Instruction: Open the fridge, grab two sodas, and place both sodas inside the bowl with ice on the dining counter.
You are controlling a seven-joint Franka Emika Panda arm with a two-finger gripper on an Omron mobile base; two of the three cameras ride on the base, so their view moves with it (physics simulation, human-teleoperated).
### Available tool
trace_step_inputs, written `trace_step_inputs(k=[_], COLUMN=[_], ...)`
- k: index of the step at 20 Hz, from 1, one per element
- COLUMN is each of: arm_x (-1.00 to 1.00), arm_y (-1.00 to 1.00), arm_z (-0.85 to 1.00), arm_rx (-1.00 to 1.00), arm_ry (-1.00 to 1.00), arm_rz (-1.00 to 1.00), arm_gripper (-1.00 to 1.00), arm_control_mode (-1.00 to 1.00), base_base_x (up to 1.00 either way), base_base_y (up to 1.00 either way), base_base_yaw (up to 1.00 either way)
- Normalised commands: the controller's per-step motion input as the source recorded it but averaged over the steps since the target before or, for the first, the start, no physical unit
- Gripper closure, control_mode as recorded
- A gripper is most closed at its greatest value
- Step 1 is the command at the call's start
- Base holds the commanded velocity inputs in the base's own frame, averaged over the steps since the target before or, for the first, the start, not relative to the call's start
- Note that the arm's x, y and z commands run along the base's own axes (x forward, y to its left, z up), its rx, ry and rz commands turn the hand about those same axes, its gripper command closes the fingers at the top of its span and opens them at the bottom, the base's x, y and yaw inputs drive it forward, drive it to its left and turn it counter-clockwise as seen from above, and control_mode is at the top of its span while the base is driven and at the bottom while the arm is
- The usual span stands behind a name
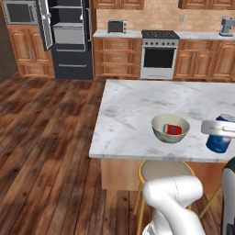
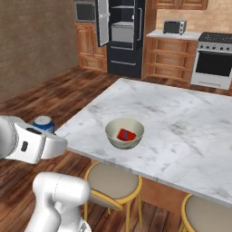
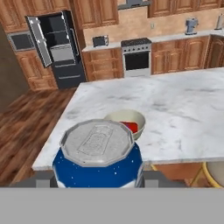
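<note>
The end effector [image 3: 98, 183] is clamped on the blue can [image 3: 98, 158], one finger on each side of it, as the hand view shows. In the base views the can hangs off the near edge of the desk [image 1: 133, 103], not yet over the bowl [image 1: 170, 128].

To do this step well, I would carry the can forward, high enough to clear the desk edge and the bowl's rim, then centre it over the free space beside the red can [image 1: 174, 130] already lying in the bowl. Lower it inside before letting go, so it neither tips the bowl nor rolls out.

Count: two cans, one red, one blue; one bowl; one fridge [image 1: 68, 39] at the far left with its door open; two stools [image 2: 110, 183] in the right base view.
</note>
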Motion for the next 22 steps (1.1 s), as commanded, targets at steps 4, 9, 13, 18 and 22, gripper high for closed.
trace_step_inputs(k=[4,9,13,18,22], arm_x=[0.83,0.92,1.0,0.78,0.37], arm_y=[-0.9,-0.69,-0.17,0.0,0.0], arm_z=[-0.01,0.0,-0.02,-0.3,-0.52], arm_rx=[0.16,0.18,0.07,0.0,0.0], arm_ry=[0.19,0.35,0.37,0.24,0.2], arm_rz=[0.06,0.01,0.0,0.0,0.0], arm_gripper=[1.0,1.0,1.0,1.0,1.0], arm_control_mode=[-1.0,-1.0,-1.0,-1.0,-1.0], base_base_x=[0.0,0.0,0.0,0.0,0.0], base_base_y=[0.0,0.0,0.0,0.0,0.0], base_base_yaw=[0.0,0.0,0.0,0.0,0.0])
